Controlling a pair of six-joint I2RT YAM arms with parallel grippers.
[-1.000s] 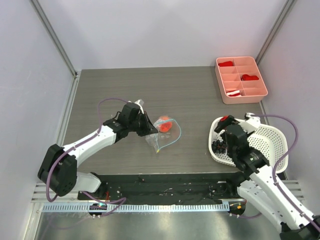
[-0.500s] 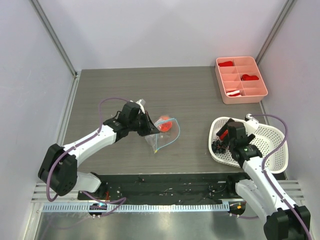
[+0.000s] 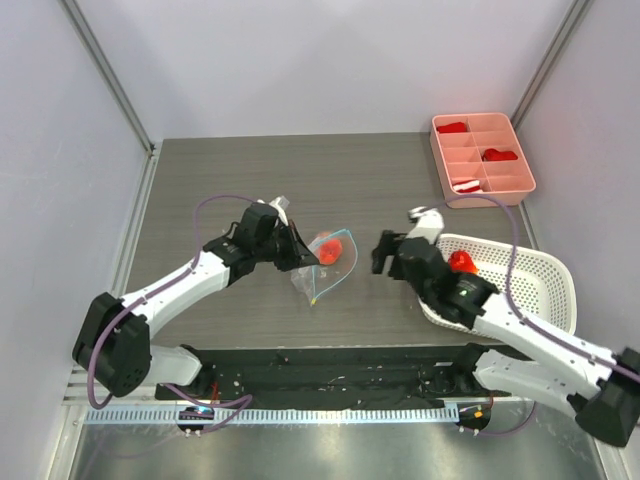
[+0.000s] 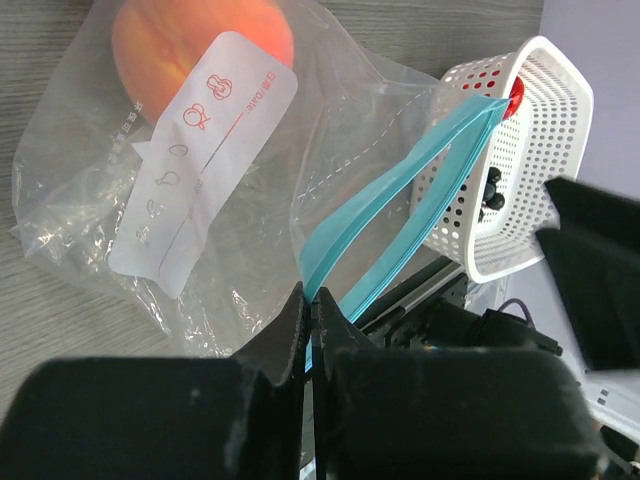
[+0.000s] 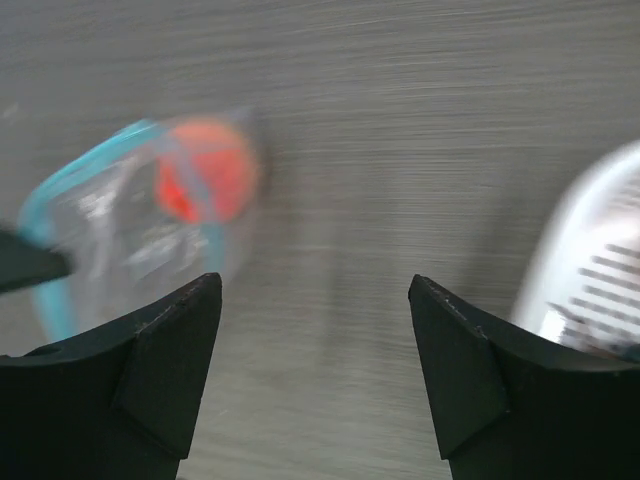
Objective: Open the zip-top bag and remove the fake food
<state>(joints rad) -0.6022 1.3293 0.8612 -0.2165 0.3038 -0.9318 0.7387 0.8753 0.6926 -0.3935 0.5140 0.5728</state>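
We see the left pincer point(image 4: 308, 300) closed tight on the teal zip strip point(image 4: 420, 160) of the zip-top bag point(image 4: 230, 200). The bag lies on the table point(image 3: 200, 180) just ahead of its fingertips. An orange-peach fruit point(image 4: 200, 40) sits inside, at the end farthest from that pincer. The right pincer point(image 5: 313, 290) hangs above the table, jaws wide apart and empty. The bag is ahead to its left. The white basket point(image 3: 530, 290), holding a red piece point(image 3: 461, 262) and a black cluster point(image 4: 490, 190), is to its right.
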